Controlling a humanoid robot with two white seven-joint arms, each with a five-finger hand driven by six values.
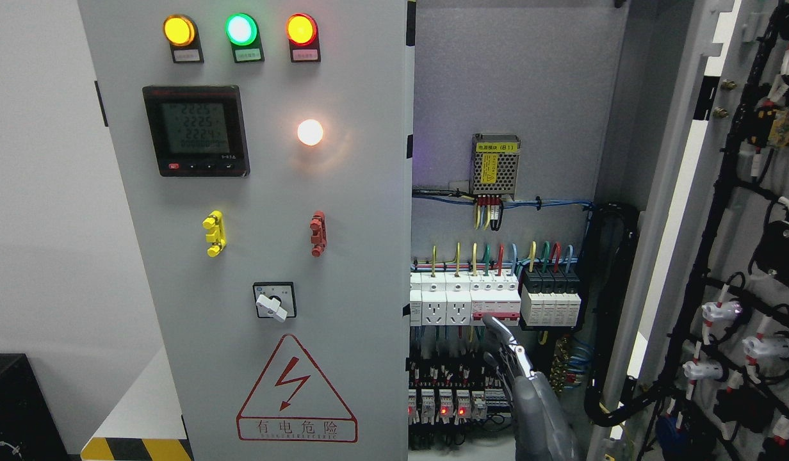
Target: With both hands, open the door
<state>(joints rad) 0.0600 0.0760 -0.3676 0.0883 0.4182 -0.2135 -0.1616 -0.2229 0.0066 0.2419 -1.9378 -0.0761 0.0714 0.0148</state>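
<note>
Two doors frame the open cabinet [516,96]: the closed left door [253,224] carries three lit lamps [239,29] above one meter [196,131], while the right door [721,256] stands swung wide, wiring on its inner face. Inside the cabinet, below a row of breakers [465,298], one hand [529,384] rises from the bottom edge right of the middle, fingers [497,326] extended together, holding nothing.

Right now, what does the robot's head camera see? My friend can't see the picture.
A grey electrical cabinet stands with its right door swung open, showing breakers and coloured wires. The closed left door carries three lit lamps, a meter and a red lightning warning sign. One robot hand reaches up inside.
</note>
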